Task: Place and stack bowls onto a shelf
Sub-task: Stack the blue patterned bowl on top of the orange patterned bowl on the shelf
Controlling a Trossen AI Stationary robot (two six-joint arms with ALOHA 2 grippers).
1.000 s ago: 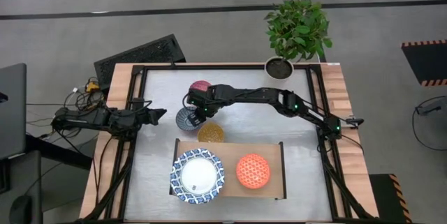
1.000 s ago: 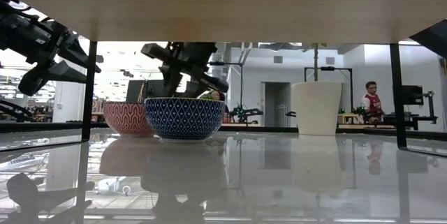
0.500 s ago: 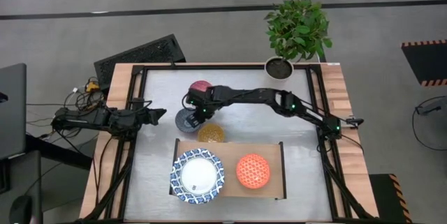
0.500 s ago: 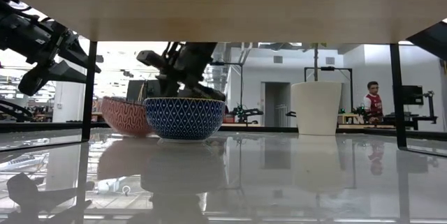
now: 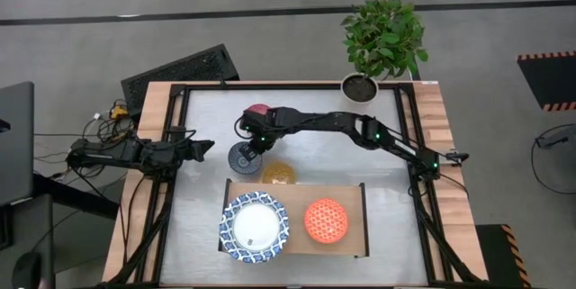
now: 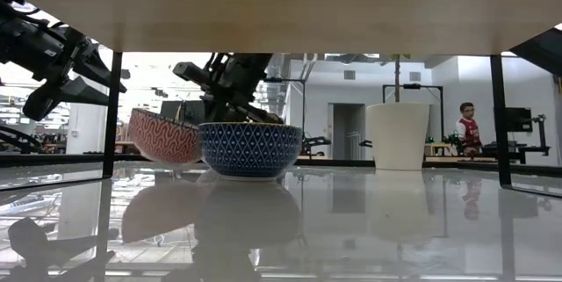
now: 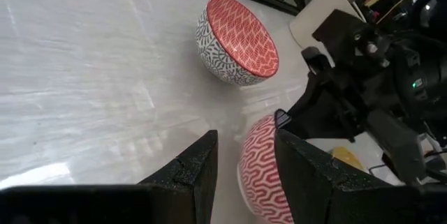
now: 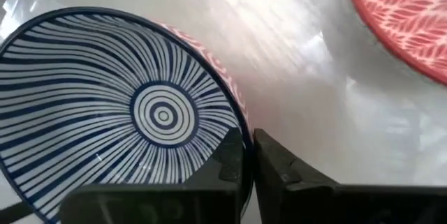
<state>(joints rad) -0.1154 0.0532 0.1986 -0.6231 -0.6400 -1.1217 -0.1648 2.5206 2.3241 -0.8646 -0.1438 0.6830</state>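
Right hand is clamped on the rim of the pink-red bowl, which is tilted just beyond the shelf (the dark blue bowl sits on the worktop beside it). Left hand waits at the left edge, fingers apart and empty.

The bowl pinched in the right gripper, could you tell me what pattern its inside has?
Blue radiating stripes around concentric rings on white, clearest in the right wrist view: bowl.
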